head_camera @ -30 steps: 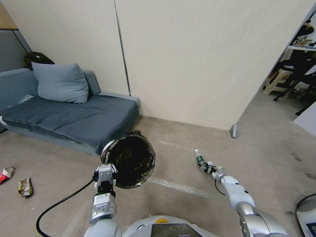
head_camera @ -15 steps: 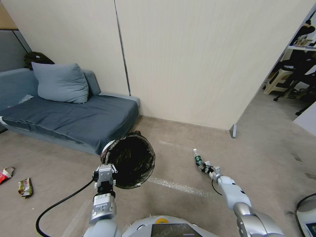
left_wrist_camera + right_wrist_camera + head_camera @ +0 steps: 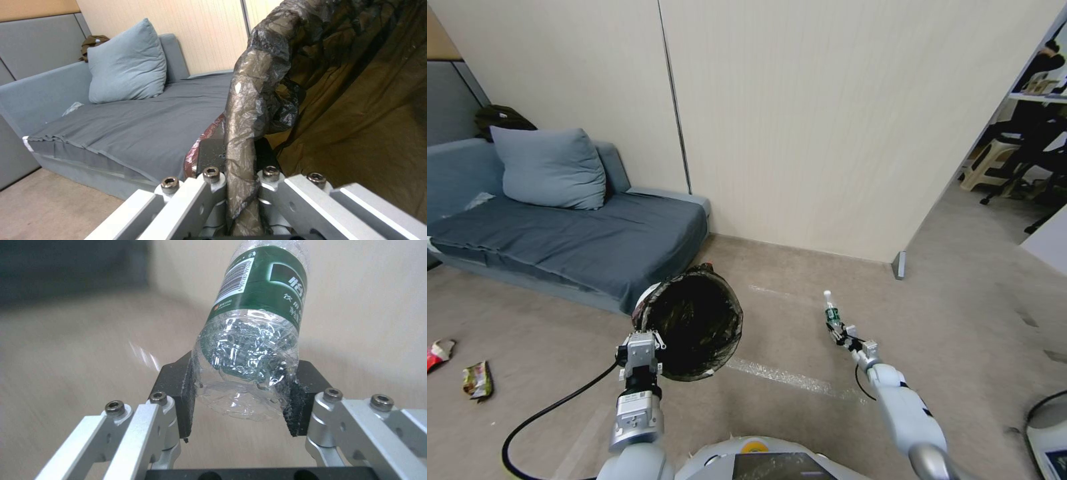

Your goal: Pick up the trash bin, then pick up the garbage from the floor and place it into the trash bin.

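My left gripper [image 3: 640, 348] is shut on the near rim of the trash bin [image 3: 694, 327], a round bin with a black bag liner, held off the floor with its mouth tilted toward me. The left wrist view shows the liner-covered rim [image 3: 249, 110] pinched in my left gripper [image 3: 240, 176]. My right gripper [image 3: 842, 331] is shut on the base of a clear plastic bottle [image 3: 831, 312] with a green label, held above the floor right of the bin. The bottle [image 3: 253, 340] sits between the black pads [image 3: 184, 396]. Two garbage wrappers [image 3: 478, 380] [image 3: 439, 352] lie on the floor far left.
A grey sofa [image 3: 574, 240] with a pillow [image 3: 550, 167] stands behind the bin. A black cable [image 3: 547, 413] trails from my left arm. A tape strip [image 3: 790, 379] crosses the floor. The wall ends at a corner [image 3: 899, 265], with an open room beyond.
My right arm has reached forward and lifted the bottle, which now points more upright. The left gripper and the bin have stayed still.
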